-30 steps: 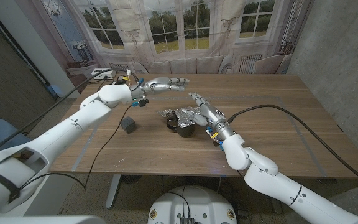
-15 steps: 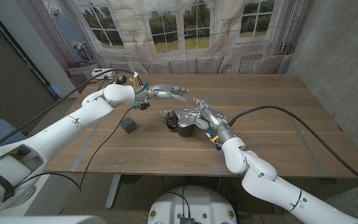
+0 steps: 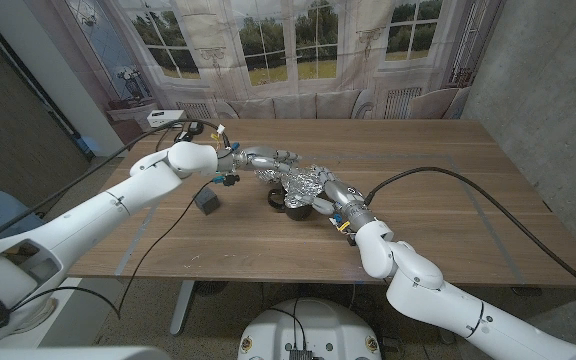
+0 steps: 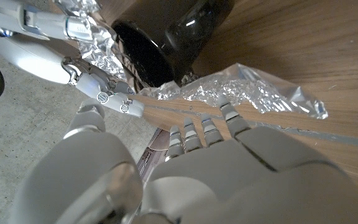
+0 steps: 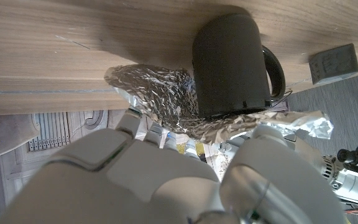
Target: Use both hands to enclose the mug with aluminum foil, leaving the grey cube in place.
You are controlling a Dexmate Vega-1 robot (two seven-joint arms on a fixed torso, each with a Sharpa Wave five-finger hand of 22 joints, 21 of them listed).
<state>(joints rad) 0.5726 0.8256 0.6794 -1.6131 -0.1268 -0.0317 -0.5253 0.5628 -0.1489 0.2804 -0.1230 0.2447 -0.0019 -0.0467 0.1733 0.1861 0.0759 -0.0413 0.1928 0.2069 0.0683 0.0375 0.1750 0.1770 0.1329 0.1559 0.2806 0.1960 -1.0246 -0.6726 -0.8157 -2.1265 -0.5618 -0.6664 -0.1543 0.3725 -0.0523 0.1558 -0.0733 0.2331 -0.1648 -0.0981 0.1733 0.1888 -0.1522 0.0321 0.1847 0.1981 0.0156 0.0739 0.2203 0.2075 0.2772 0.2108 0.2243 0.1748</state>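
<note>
The dark mug [image 3: 292, 203] stands upright mid-table, its handle toward the grey cube [image 3: 207, 201], which sits apart on the robot's left. Crumpled aluminum foil [image 3: 302, 180] is bunched over the mug's far rim and right side. My right hand [image 3: 326, 190] touches the foil beside the mug; in the right wrist view the foil [image 5: 160, 93] drapes over its fingers next to the mug [image 5: 232, 68], with the cube [image 5: 334, 62] beyond. My left hand [image 3: 268, 156] reaches in from the far left, fingers stretched, tips at the foil's edge [image 4: 253, 93] by the mug [image 4: 166, 37].
The wooden table [image 3: 448, 180] stretches wide to the right and front of the mug. A black cable [image 3: 173, 225] trails across the table near the cube, and another cable [image 3: 438, 172] runs behind my right arm. A curtained wall stands behind the far edge.
My left hand has come down and moved right until it reaches the foil at the mug. My right hand has come down to the foil at the mug's rim.
</note>
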